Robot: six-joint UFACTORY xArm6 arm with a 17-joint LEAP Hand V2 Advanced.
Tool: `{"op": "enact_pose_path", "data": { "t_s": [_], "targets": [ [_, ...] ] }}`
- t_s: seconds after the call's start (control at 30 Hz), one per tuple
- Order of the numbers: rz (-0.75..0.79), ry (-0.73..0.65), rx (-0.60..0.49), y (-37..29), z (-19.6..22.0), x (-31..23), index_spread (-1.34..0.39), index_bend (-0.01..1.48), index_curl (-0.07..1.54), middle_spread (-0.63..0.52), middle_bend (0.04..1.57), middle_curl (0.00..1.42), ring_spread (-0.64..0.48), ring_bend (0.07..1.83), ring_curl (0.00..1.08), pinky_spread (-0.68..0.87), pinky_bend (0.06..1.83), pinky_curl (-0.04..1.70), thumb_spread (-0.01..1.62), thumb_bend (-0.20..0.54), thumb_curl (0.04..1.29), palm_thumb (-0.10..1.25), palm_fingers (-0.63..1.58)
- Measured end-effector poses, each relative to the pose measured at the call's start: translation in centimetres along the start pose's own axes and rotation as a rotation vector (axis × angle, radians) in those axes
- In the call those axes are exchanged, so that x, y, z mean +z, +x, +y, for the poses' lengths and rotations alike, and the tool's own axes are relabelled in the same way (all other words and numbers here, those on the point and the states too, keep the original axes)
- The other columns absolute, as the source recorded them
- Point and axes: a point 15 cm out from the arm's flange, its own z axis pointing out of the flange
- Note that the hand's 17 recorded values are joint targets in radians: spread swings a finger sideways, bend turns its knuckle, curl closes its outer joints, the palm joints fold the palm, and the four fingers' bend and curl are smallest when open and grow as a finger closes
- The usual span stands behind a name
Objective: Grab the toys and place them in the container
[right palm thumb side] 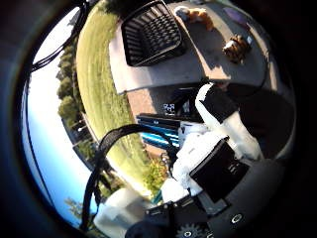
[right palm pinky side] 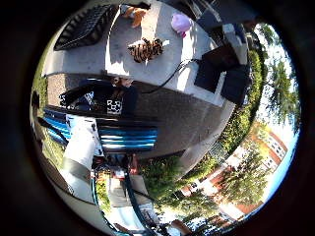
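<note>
The hand (right palm thumb side: 218,144) hung well away from everything it had to collect, its fingers (right palm thumb side: 214,105) loosely spread and holding nothing. All the toys lay on the pale worktop (right palm thumb side: 198,64). The striped tiger toy (right palm pinky side: 145,49) sat in the open middle of the worktop. The orange plush toy (right palm pinky side: 134,14) lay near the corner of the black basket (right palm thumb side: 151,32), and the pink toy (right palm pinky side: 180,22) lay further along, well apart from the basket. The basket stood on the same worktop with nothing visible inside it.

The main risk, as I judged it, was the long approach. Any error in aiming over that travel could bring the fingers down beside a toy rather than around it. The toys looked soft, so one could squash and slip out of a loose hold, or be nudged towards the edge. The orange toy's place close to the basket left little room, and the fingers might catch the basket's open lattice wall and shove it. Hard sunlight and deep shadow fell across the worktop, which could hide a toy's outline.

No writing or brand could be read. The only markings were small black-and-white square markers (right palm pinky side: 114,105) on dark equipment below the worktop. They showed a block pattern, not letters.
</note>
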Motion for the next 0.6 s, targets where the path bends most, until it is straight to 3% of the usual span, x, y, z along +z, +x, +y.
{"op": "enact_pose_path", "data": {
  "t_s": [0.27, 0.6],
  "targets": [
    [0.047, -0.023, -0.044, 6.4, -2.7, 3.8, -0.17, 0.16, 0.34, 0.02, 0.16, 0.3, 0.27, 0.23, 0.33, 0.4, 0.35, 0.23, 1.24, -0.026, 0.36, 0.69, 0.21],
    [0.038, -0.022, -0.071, 11.4, -10.7, 10.6, -0.2, 0.15, 0.29, 0.03, 0.16, 0.3, 0.26, 0.27, 0.34, 0.4, 0.42, 0.26, 1.16, -0.028, 0.37, 0.67, 0.09]
  ]
}}
